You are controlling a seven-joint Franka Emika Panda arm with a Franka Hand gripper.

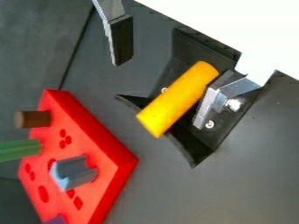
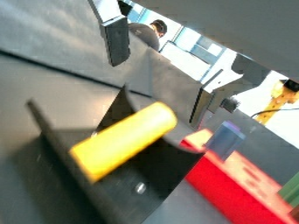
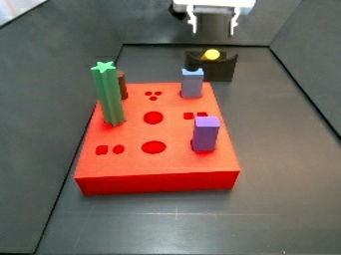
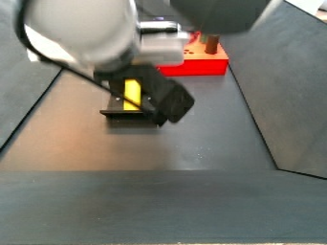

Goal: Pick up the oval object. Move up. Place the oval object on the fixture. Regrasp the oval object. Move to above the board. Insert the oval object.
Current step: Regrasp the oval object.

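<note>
With the oval object [image 1: 176,99] resting in the fixture [image 1: 198,140], the released pincer [image 3: 214,26] hovers at the frame's top, empty. By the look of it the regrasp is next, calling for a descent to straddle the peg.

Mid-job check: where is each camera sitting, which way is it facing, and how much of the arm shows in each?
Wrist view: looks down on the oval object lying in the fixture, the board beside it; fingers show.
Wrist view: low, grazing angle across the oval object and fixture; one finger shows.
Side view: from the board's near end, facing the fixture beyond; the gripper hangs open above it.
Side view: from behind the arm, facing the fixture; the arm's body fills the top.
All four share the oval object in the fixture.
</note>
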